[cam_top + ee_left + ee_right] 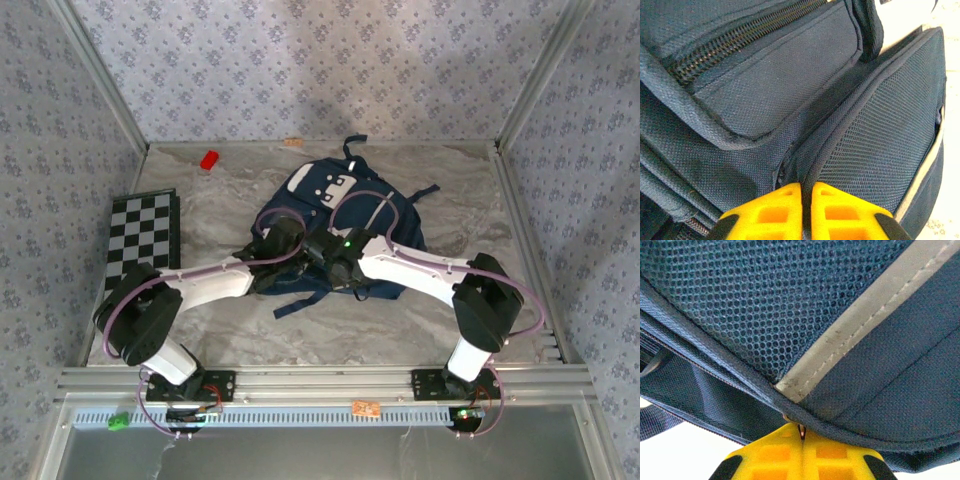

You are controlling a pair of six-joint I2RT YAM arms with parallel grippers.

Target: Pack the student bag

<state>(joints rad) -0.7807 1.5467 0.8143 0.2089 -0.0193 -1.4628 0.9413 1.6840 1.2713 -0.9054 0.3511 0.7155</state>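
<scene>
backpack [310, 185]: navy, white patches, mesh, grey stripe | left gripper [806, 200] pinches seam | right gripper [802, 440] pinches edge

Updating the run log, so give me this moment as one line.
student bag: lying on table | left gripper: shut on its seam | right gripper: shut on its edge

Student bag [765, 85] edges seen in both wrist views (zipper [730, 42] too)
</scene>
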